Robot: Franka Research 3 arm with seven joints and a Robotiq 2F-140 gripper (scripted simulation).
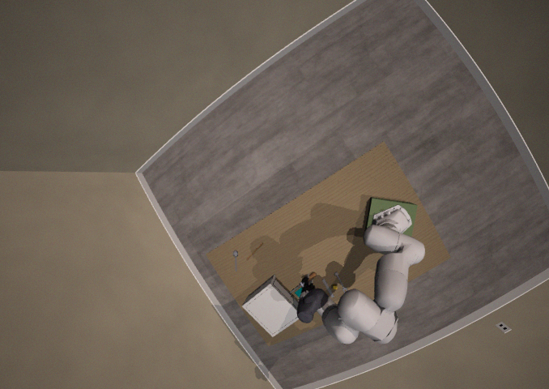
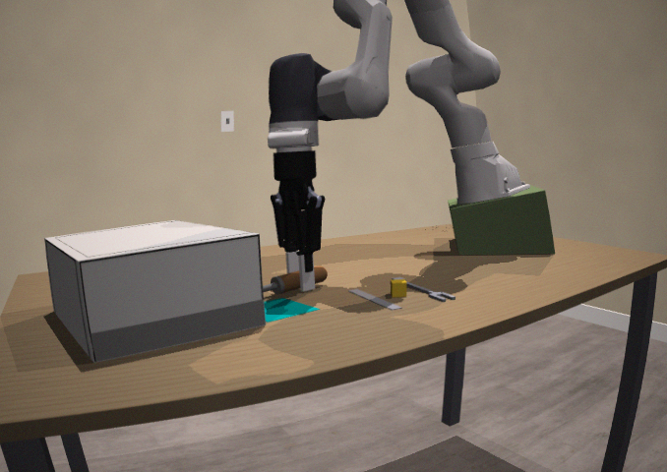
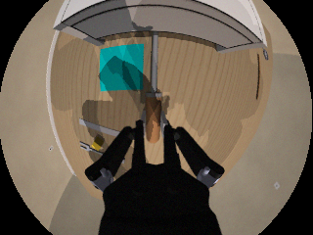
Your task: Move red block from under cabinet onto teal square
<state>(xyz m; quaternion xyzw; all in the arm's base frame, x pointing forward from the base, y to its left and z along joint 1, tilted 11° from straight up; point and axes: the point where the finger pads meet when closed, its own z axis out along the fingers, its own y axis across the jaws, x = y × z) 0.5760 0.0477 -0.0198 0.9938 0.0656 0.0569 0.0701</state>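
My gripper is shut on the brown wooden handle of a tool, low over the table in front of the cabinet. The tool's grey shaft points toward the white-grey cabinet; its far end is hidden at the cabinet. The teal square lies flat beside the shaft, on its left in the wrist view, close to the cabinet's front. No red block shows in any view; the space under the cabinet is mostly hidden.
A yellow block stands between a flat grey strip and a forked grey tool. A spoon-like tool and a thin brown stick lie on the cabinet's other side.
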